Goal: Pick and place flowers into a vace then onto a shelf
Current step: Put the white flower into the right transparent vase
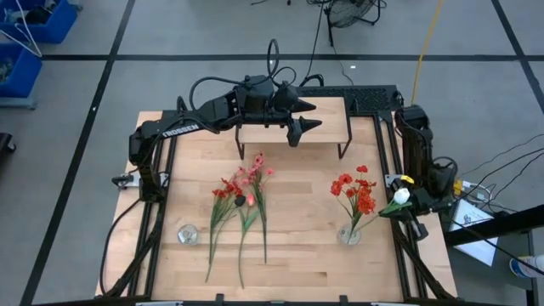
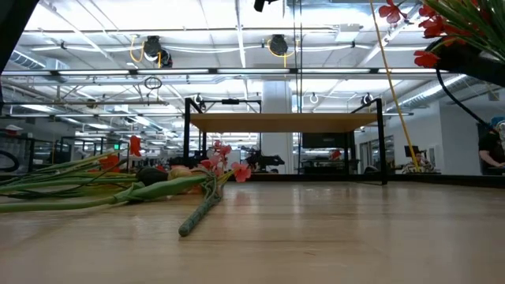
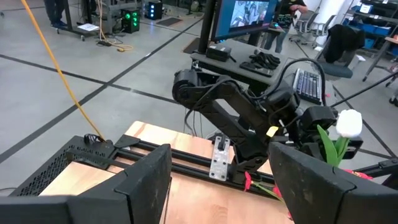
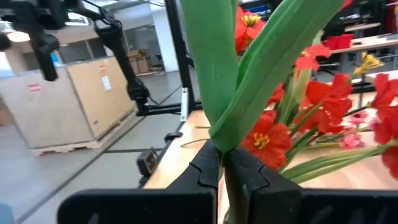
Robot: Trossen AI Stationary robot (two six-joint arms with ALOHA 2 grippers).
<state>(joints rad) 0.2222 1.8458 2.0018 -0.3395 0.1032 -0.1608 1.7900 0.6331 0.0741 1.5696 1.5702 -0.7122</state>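
The shelf (image 1: 333, 115) stands at the table's far middle, and my left gripper (image 1: 310, 116) hovers open above it, holding nothing (image 3: 221, 186). Several red and pink flowers (image 1: 242, 200) lie flat on the table, left of centre (image 2: 158, 185). A glass vase (image 1: 349, 234) near the right front holds red flowers (image 1: 357, 191). At the table's right edge my right gripper (image 1: 410, 214) is shut on a green stem with a white bud (image 1: 401, 195). That bud (image 3: 348, 122) also shows in the left wrist view. My right gripper pinches the white-bud flower's green stem and leaves (image 4: 221, 134) between its two fingers (image 4: 205, 171). The fingers lie level and across the stem. The flower is held above the table, bud end up. Its lower stem slants toward the vase; whether it reaches in, I cannot tell.
An empty glass vase (image 1: 188, 234) stands near the front left. Black frame rails (image 1: 161, 195) run along both sides of the table. Bare wood lies between the lying flowers and the vase with red flowers. Cables and blue bins sit on the floor beyond the table.
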